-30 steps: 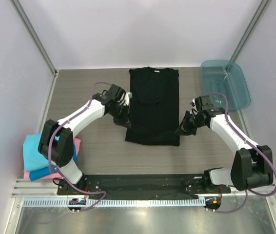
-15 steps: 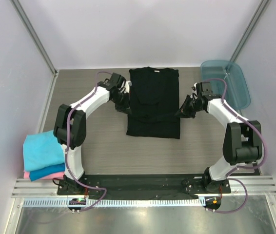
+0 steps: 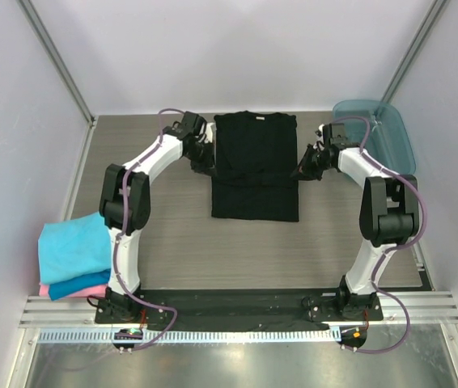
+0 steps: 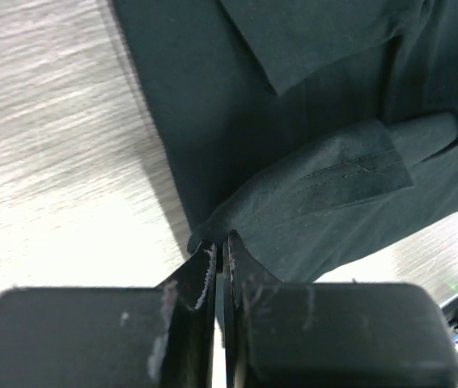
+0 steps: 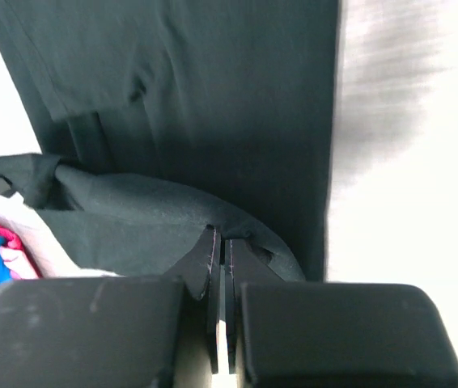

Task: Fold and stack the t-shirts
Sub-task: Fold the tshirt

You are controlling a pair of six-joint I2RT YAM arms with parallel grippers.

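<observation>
Near my left base, three folded t-shirts [image 3: 71, 250], turquoise over blue over pink, sit at the table's [image 3: 253, 250] left edge. A broad band of tabletop separates them from the one black t-shirt [image 3: 255, 174]. My left gripper [image 4: 217, 250] and right gripper [image 5: 218, 242] are each clamped on one of its side edges. One teal tray [image 3: 391, 133] sits far right.

The large black cloth t-shirt [image 3: 255, 174] is being folded mid-table on the grey wood-grain table [image 3: 172, 242], toward its far edge. The left gripper [image 3: 209, 167] touches the shirt's left edge and the right gripper [image 3: 300, 171] its right edge. The translucent teal plastic tray [image 3: 395, 141] sits in the far right corner. The stack of folded turquoise, blue and pink cloth t-shirts [image 3: 71, 252] rests at the near left edge, well apart.
</observation>
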